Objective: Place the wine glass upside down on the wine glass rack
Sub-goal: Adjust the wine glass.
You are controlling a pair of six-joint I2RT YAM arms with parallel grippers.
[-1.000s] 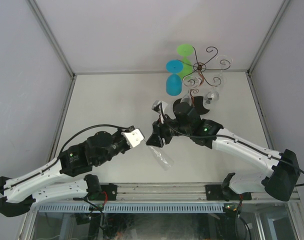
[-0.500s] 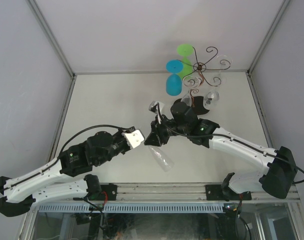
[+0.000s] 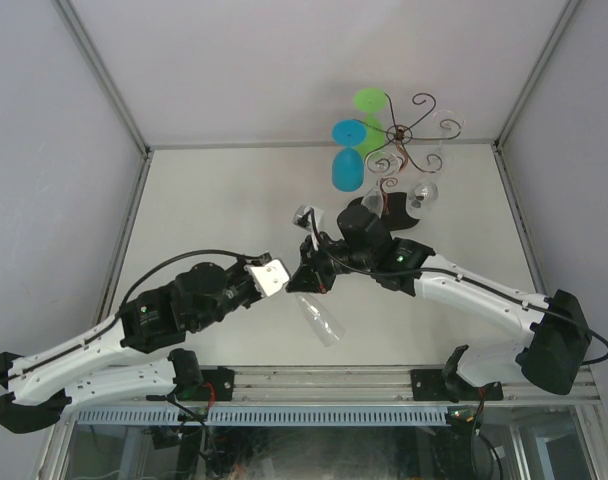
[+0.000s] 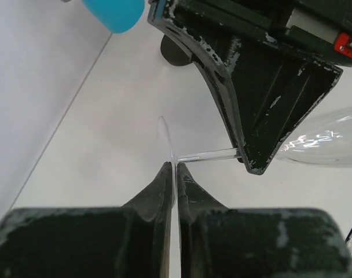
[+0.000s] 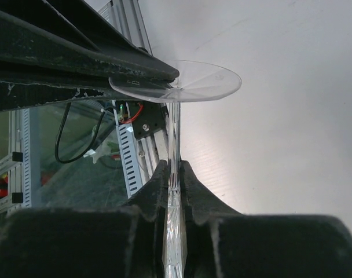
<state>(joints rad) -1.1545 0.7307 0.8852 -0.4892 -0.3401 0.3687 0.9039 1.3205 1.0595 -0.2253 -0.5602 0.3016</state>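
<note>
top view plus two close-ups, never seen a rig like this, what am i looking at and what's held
Two robot arms are bolted at the near edge of a table. The wide picture looks down from above; the other two come from a camera on each wrist. Both arms hold one clear wine glass: the left gripper is shut on the edge of its foot, the right gripper is shut on its stem. At the back stands the wire wine glass rack, with a blue glass, a green glass and two clear glasses on it.
</note>
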